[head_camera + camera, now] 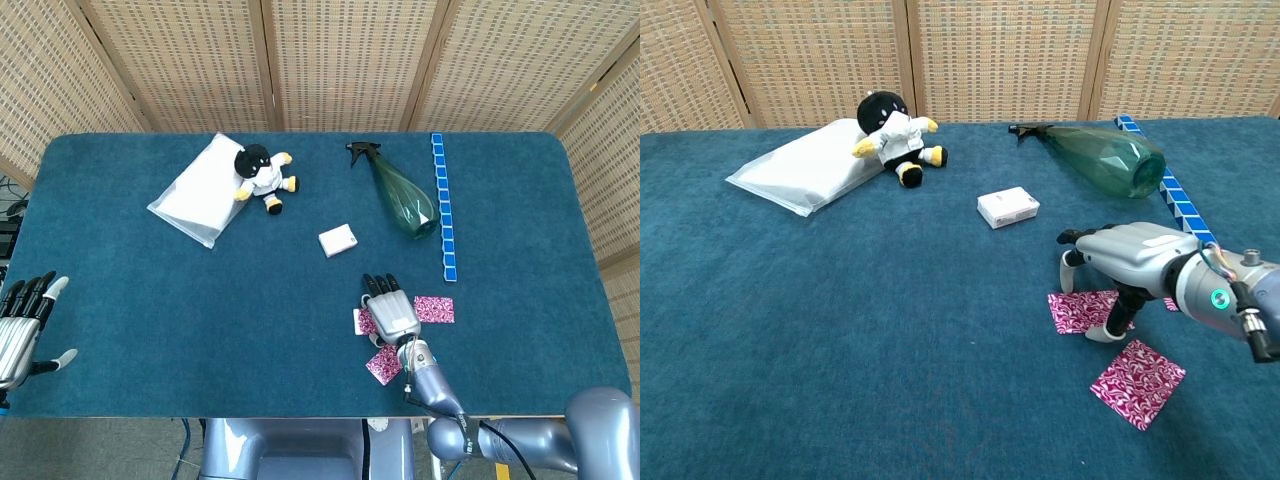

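My right hand [388, 308] [1132, 256] arches palm-down over a pink patterned square [362, 322] [1073, 310] near the table's front. Its fingertips [1068, 268] reach down at the square's far edge and its thumb tip rests on the near edge; nothing is lifted. A second pink square [433, 309] lies just right of the hand. A third pink square [382, 365] [1137, 382] lies nearer the front edge. My left hand [20, 325] hovers over the table's left edge, fingers spread, holding nothing; only the head view shows it.
On the blue table [150, 300] lie a small white box [338, 240] [1008, 207], a green spray bottle [400, 195] [1105, 158], a strip of blue blocks [443, 205] [1175, 195], and a plush toy [262, 178] [895, 137] against a white bag [195, 190] [800, 170].
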Controlling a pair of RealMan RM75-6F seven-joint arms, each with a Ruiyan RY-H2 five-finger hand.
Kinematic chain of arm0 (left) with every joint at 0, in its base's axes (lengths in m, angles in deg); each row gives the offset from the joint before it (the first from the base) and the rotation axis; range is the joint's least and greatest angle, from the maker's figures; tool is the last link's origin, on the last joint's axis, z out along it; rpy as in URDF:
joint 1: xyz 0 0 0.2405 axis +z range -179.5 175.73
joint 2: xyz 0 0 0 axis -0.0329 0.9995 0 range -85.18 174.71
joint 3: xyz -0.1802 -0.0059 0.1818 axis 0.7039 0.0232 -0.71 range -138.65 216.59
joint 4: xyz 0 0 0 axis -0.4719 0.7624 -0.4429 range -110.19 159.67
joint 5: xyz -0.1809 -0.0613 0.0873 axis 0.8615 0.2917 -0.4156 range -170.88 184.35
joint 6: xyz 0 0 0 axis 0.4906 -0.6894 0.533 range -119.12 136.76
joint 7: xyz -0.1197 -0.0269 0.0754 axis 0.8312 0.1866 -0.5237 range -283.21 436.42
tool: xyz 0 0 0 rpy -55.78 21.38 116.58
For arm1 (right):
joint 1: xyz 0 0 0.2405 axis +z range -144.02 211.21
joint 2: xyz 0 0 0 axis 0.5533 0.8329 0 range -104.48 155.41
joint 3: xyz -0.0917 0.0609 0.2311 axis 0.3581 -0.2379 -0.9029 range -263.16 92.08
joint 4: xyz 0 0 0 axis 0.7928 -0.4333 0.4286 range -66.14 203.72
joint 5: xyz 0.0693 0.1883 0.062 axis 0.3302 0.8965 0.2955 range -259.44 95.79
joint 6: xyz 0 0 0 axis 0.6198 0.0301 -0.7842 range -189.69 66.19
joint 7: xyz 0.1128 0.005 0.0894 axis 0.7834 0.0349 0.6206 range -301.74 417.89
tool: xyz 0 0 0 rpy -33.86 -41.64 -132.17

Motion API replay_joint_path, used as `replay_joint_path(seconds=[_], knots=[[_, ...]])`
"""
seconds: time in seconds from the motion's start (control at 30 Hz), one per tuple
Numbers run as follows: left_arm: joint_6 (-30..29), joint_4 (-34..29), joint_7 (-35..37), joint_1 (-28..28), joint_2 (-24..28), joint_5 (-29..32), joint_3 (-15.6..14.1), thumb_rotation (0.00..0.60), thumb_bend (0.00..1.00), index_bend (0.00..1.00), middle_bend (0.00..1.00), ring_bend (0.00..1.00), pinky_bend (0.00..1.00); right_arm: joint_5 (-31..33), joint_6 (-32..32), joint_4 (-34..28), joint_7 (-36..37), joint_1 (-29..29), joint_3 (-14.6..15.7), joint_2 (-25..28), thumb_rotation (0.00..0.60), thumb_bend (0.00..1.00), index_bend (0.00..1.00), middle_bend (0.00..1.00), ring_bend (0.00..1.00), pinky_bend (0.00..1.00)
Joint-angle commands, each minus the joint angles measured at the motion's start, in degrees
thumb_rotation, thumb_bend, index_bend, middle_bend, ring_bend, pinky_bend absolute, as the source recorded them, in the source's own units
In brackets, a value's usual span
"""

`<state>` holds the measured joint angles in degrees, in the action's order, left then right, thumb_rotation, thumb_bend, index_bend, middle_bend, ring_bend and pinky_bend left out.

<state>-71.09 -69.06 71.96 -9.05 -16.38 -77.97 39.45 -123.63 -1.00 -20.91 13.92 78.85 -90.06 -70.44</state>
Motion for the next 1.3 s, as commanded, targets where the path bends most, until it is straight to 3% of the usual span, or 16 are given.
replay_joint_path(seconds=[0.03, 0.73, 1.3], knots=[[0.04, 0.0, -0.07, -0.01, 0.01, 0.02, -0.01, 0.6, 0.0, 0.0, 0.0, 0.0, 0.0, -0.55, 0.14, -0.45, 0.07, -0.15, 0.23, 0.46, 0.6, 0.36, 0.54, 0.0, 0.0, 0.0], [0.23, -0.32, -0.66, -0.05, 0.09, 0.35, 0.02, 0.6, 0.0, 0.0, 0.0, 0.0, 0.0, -5.98, 1.51, -6.16, -0.16, -1.13, 2.21, 4.24, 0.6, 0.36, 0.54, 0.0, 0.0, 0.0], [0.12, -0.4, -0.94, -0.01, 0.04, 0.36, 0.02, 0.6, 0.0, 0.0, 0.0, 0.0, 0.0, -20.07, 3.13, -10.9, -0.24, -5.11, 10.83, 8.35, 0.6, 0.36, 0.54, 0.0, 0.0, 0.0]])
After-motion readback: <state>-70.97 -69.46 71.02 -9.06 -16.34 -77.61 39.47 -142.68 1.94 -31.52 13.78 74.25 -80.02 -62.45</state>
